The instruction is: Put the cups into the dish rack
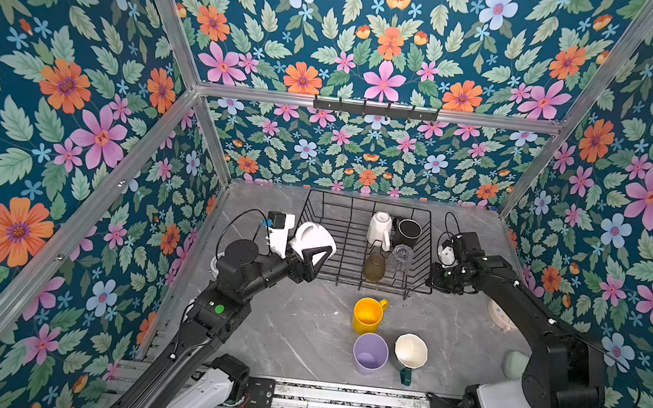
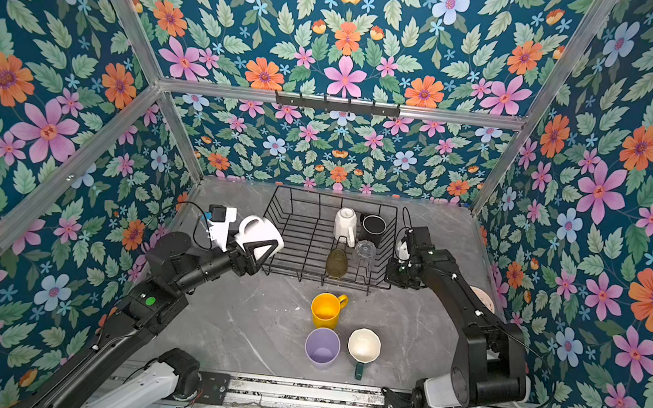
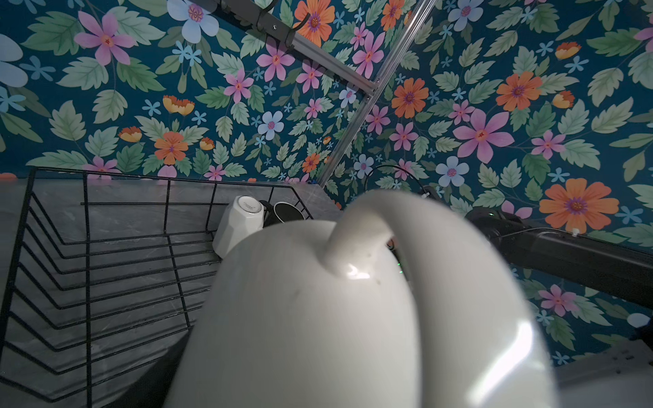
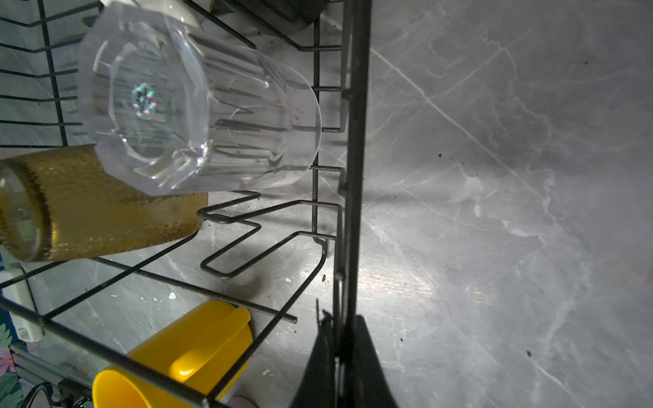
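My left gripper (image 1: 316,258) is shut on a white mug (image 1: 314,239), held in the air at the left end of the black wire dish rack (image 1: 326,230). That mug (image 3: 335,318) fills the left wrist view and hides the fingers. My right gripper (image 4: 344,335) is shut on the rack's right wall wire (image 4: 357,141). Standing in the rack are another white mug (image 1: 380,228), a black mug (image 1: 407,231), a clear glass (image 4: 198,106) and an amber glass (image 4: 106,205). On the table in front are a yellow mug (image 1: 367,314), a lilac tumbler (image 1: 369,353) and a teal mug with cream inside (image 1: 410,350).
A black hook rail (image 1: 375,109) hangs on the back frame. A round pale thing (image 1: 498,314) and a pale green object (image 1: 515,365) lie by the right wall, partly behind the right arm. The left half of the rack holds only dividers.
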Tool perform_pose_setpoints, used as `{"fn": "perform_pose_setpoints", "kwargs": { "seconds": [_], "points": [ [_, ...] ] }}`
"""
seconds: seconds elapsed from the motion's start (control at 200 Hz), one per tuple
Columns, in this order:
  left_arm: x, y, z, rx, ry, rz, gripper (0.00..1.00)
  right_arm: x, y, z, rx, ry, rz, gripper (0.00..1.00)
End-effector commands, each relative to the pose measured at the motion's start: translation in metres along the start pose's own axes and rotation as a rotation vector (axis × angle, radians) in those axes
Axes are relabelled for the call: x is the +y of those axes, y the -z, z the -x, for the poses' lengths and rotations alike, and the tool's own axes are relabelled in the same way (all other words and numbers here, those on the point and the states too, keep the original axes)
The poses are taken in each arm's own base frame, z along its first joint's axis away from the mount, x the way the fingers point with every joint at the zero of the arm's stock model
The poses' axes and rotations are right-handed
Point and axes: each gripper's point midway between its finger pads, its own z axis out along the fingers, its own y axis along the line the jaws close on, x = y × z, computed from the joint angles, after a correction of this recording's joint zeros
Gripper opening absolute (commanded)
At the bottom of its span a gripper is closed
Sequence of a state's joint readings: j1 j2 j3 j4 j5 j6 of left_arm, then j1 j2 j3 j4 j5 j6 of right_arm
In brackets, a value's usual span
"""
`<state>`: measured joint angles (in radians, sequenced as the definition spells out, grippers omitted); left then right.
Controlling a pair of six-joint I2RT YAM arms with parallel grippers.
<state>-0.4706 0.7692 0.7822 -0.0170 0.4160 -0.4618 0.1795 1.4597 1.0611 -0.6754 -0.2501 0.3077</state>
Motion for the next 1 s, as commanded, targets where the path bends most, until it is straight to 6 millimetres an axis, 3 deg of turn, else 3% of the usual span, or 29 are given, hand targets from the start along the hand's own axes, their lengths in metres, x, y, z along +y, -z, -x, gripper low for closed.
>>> {"fn": "perform_pose_setpoints", "kwargs": {
  "seconds": [0.0,0.715,0.995],
  "points": [
    [0.001,-0.001,0.013,-0.037,-0.025,0.023,0.00,-0.008,0.001,-0.003,0.003,0.020,-0.049,0.00],
    [0.051,-0.046,-0.017,0.197,0.035,0.224,0.00,-0.013,0.005,-0.018,0.035,0.079,-0.128,0.00],
    [0.068,-0.064,-0.021,0.267,0.034,0.292,0.00,-0.011,0.007,-0.020,0.032,0.102,-0.136,0.00]
  ]
}}
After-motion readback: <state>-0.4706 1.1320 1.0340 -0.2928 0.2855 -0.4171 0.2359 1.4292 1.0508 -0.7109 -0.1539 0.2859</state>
